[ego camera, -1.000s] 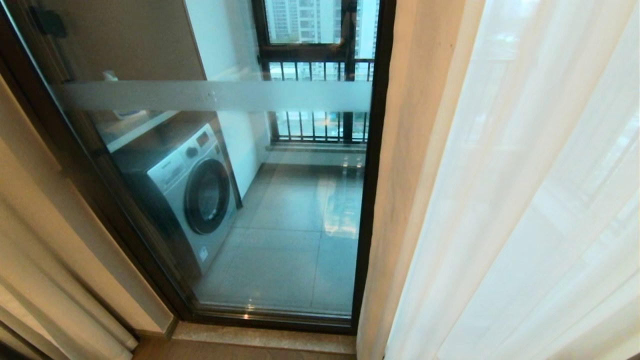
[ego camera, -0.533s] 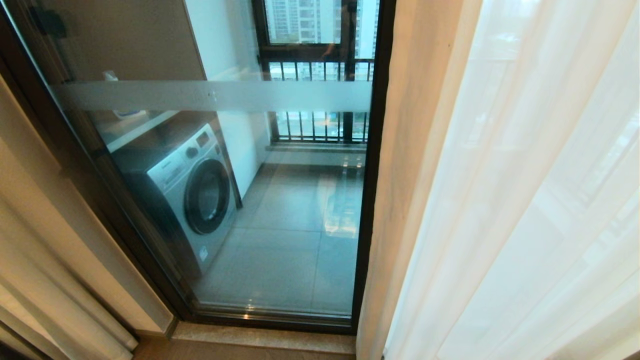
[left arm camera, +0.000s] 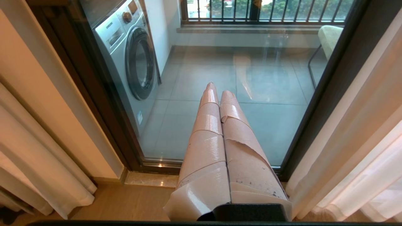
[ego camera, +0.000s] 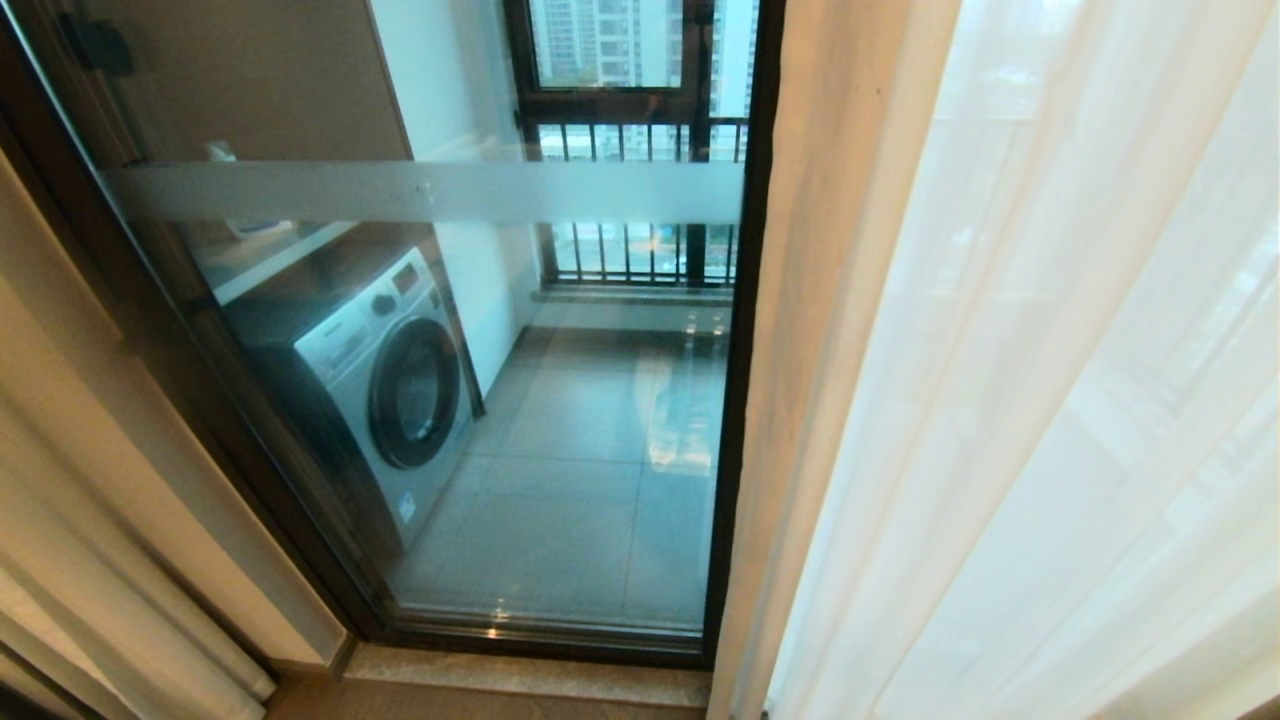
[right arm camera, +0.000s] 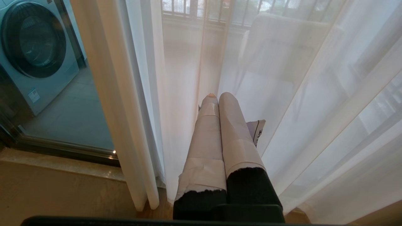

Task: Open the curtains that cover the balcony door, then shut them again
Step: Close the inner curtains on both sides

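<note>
The balcony door [ego camera: 560, 450] is bare glass in a dark frame [ego camera: 745, 350], crossed by a frosted white band [ego camera: 430, 190]. The sheer white curtains [ego camera: 1050, 400] hang bunched to the right of it, and another panel [ego camera: 90, 560] hangs at the lower left. Neither gripper shows in the head view. My left gripper [left arm camera: 216, 88] is shut and empty, its taped fingers pointing at the lower door glass [left arm camera: 267, 94]. My right gripper [right arm camera: 218, 95] is also shut and empty, close in front of the sheer curtains [right arm camera: 314, 94]; contact with the fabric cannot be judged.
Behind the glass a washing machine [ego camera: 385, 380] stands at the left on the tiled balcony floor, with a black-barred railing window [ego camera: 640, 150] at the back. A pale chair [left arm camera: 329, 37] sits behind the right curtain. A stone threshold [ego camera: 530, 675] runs along the door's foot.
The inner edge of the right curtain has drifted very slightly left. Nothing else has moved.
</note>
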`<state>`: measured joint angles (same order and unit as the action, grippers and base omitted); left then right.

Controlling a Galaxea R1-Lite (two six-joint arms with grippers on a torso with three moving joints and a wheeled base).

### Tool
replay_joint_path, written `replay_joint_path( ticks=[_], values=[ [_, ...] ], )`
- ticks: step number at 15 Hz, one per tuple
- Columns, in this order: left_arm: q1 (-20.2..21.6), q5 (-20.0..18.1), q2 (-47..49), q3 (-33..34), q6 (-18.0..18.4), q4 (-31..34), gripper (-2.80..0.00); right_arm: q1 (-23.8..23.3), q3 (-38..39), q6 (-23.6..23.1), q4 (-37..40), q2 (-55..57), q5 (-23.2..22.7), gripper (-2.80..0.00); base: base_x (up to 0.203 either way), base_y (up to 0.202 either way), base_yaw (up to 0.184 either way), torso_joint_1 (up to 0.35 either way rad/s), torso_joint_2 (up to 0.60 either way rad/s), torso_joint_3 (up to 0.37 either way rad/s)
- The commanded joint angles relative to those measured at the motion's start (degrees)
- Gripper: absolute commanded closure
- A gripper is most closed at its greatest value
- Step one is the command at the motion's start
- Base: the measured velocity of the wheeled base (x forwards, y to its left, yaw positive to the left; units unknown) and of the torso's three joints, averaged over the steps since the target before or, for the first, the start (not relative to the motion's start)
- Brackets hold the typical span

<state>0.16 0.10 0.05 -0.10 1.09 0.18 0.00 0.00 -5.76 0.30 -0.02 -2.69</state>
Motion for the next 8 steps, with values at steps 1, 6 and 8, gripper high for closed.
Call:
replay_joint_path(
  ticks=[1, 6, 8],
  values=[
    [0.02, 0.04, 0.04, 0.01, 0.05, -0.01, 0.00, 0.00, 0.00, -0.48, 0.05, 0.02, 0.05, 0.00, 0.000, 0.000, 0.000, 0.000, 0.00, 0.000],
    [0.02, 0.17, 0.04, 0.01, 0.05, -0.01, 0.00, 0.00, 0.00, -1.28, -0.04, 0.02, 0.05, 0.00, 0.000, 0.000, 0.000, 0.000, 0.00, 0.000],
    [0.02, 0.15, 0.04, 0.01, -0.04, -0.01, 0.00, 0.00, 0.00, -2.37, -0.04, 0.02, -0.10, 0.00, 0.000, 0.000, 0.000, 0.000, 0.00, 0.000]
  ],
)
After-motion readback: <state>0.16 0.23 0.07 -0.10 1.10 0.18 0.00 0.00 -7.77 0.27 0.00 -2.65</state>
